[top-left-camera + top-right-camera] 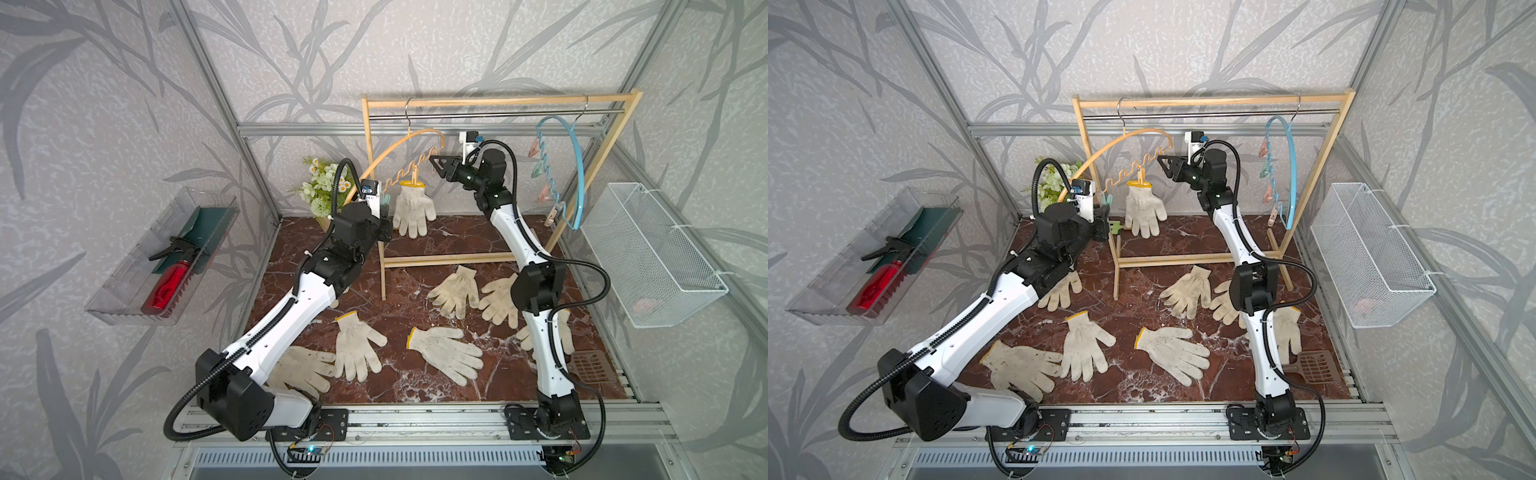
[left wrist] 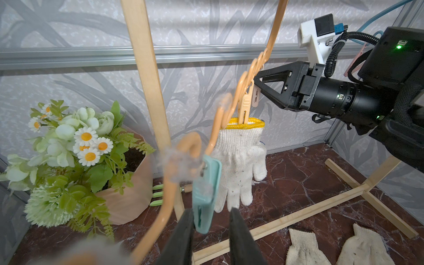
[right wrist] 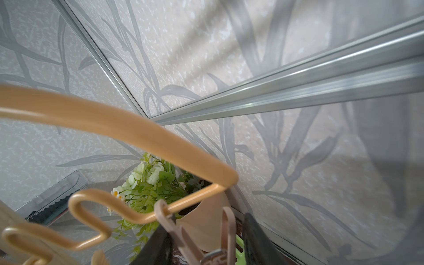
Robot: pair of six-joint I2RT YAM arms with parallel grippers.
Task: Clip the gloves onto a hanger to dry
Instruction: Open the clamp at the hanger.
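An orange hanger (image 1: 390, 160) (image 2: 273, 34) hangs on the wooden rack (image 1: 498, 102). One of the gloves (image 1: 413, 210) (image 2: 238, 160) hangs from it by an orange clip (image 2: 245, 105). Several more gloves (image 1: 446, 353) lie flat on the marble floor. My left gripper (image 2: 211, 213) is open at the hanger's lower end. A teal clip (image 2: 205, 195) leans on one finger, with a gap to the other. My right gripper (image 1: 434, 164) (image 3: 206, 227) is open at the hanger's upper end, straddling a beige clip (image 3: 183, 231) hooked on the wavy bar.
A blue hanger (image 1: 575, 166) with several clips hangs at the rack's right end. A flower pot (image 1: 326, 187) stands back left. A clear tray (image 1: 124, 307) with a red spray bottle and a wire basket (image 1: 656, 257) hang on the side walls. A brown scoop (image 1: 590, 368) lies front right.
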